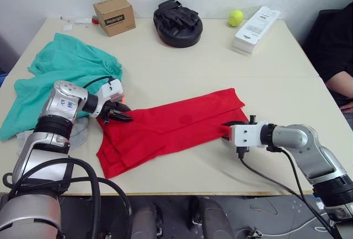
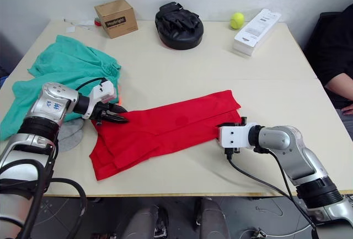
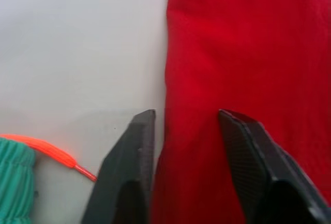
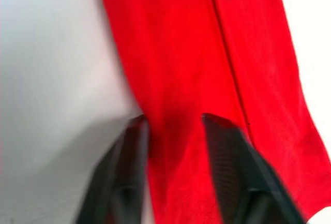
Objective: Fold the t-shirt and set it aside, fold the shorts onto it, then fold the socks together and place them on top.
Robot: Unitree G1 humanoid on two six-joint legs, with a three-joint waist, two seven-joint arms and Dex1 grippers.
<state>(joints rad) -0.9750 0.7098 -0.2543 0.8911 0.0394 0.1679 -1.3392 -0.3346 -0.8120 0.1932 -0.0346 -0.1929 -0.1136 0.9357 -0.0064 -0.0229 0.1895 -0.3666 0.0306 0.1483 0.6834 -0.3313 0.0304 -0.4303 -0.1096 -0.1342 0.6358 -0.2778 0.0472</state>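
Both grippers' fingers parted astride t-shirt edges, left, right; orange drawstring visible beside left fingers.

The t-shirt is a plain bright red with no print, lying on a pale cream table. The shorts are teal-green with an orange drawstring, and a bit of light grey socks shows beside them. At the table's far edge stand a brown cardboard box with a black-and-white label, a black padded mitt, a yellow-green tennis ball and a white box with dark print, while both grippers' fingers are black.
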